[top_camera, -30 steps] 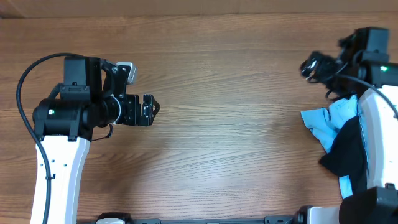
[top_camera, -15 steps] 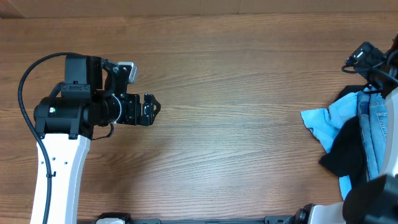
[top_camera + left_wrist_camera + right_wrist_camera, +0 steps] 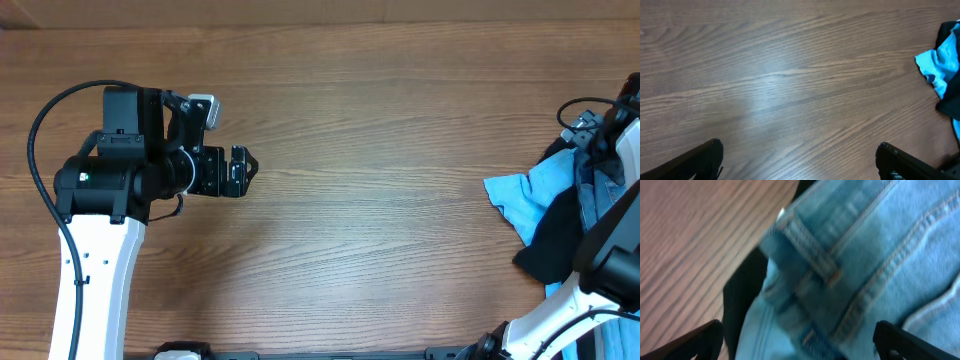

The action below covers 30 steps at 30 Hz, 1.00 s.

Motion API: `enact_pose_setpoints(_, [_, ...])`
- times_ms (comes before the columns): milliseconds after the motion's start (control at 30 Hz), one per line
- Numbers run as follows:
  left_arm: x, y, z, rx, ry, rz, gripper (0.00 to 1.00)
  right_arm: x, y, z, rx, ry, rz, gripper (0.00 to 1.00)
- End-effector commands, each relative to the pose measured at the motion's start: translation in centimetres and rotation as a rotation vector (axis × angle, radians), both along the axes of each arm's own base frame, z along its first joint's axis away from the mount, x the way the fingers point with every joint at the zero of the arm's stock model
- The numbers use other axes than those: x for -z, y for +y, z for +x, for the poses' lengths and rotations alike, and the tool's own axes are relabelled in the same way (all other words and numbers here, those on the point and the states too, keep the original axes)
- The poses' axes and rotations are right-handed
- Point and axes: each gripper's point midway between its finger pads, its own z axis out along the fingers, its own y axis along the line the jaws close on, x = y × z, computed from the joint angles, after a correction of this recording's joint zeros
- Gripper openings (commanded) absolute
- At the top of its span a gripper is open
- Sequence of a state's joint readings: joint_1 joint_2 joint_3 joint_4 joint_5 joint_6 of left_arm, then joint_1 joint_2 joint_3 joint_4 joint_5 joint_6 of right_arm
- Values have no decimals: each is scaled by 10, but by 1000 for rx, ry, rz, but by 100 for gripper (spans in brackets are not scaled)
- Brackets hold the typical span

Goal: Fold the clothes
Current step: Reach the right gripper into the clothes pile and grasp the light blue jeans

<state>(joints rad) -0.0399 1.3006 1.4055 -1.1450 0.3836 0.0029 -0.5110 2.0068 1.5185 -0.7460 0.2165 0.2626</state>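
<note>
Denim jeans (image 3: 860, 250) are lying at the table's (image 3: 400, 120) right edge. Right gripper (image 3: 797, 342), jaws apart, is hovering just above them, seemingly starting the pickup. Left gripper (image 3: 800, 162), also spread, is idling. Next needs clamping the waistband and dragging it centre.

Left gripper (image 3: 243, 172) hovers over the table (image 3: 400, 100); well out ahead of it, jeans (image 3: 590, 195), cyan shirt (image 3: 512, 198) and black garment (image 3: 548, 245) lie heaped beneath the right arm (image 3: 628, 165).
</note>
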Motion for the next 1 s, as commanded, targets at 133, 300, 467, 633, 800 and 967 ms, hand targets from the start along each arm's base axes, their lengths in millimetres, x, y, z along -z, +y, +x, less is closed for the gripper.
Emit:
enact_pose_setpoints(133, [-10, -6, 2, 30, -32, -9, 100, 30, -10, -1, 18, 58, -4, 97])
enact_pose_setpoints(300, [-11, -6, 3, 23, -31, -15, 100, 47, -11, -6, 24, 101, 1, 86])
enact_pose_setpoints(467, [-12, -9, 2, 27, -27, -33, 100, 42, -26, -21, 109, 155, -91, 55])
enact_pose_setpoints(633, [-11, -8, 2, 25, -25, -34, 100, 37, -31, -29, 164, 177, -118, 11])
enact_pose_setpoints(800, [-11, -8, 1, 25, -21, -34, 100, 2, -30, -12, 149, 95, -95, 4])
enact_pose_setpoints(967, [-13, -14, -1, 43, -18, -63, 100, -66, -29, 0, 140, -17, -106, 4])
